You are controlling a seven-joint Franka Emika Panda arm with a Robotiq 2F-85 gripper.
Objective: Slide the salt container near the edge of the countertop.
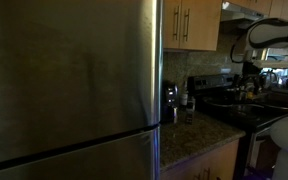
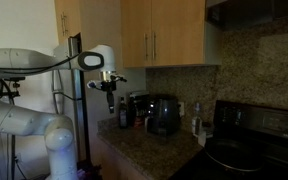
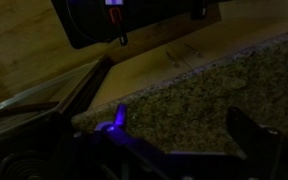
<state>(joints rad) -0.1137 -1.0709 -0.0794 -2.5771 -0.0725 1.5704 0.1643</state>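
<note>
Wrist view: your claw [image 3: 174, 150] shows two dark fingers [image 3: 256, 140] standing apart with nothing between them. Speckled worktop [image 3: 214, 85] lies beneath, and a pale wood surface [image 3: 44, 70] shows beyond its edge. In an exterior view the claw [image 2: 109, 102] hangs in the air over the worktop [image 2: 149, 148] end nearest the robot, touching nothing. Salt container [image 2: 196, 124]: a small pale item standing on the worktop at the far end, just beside the black stove [image 2: 249, 150] and well apart from your claw. Between them stand a dark bottle [image 2: 124, 112] and a black appliance [image 2: 163, 114]. In an exterior view a steel fridge [image 1: 69, 80] fills the left and a black appliance [image 1: 170, 100] stands on the worktop beside it; the salt container is too small to pick out there
</note>
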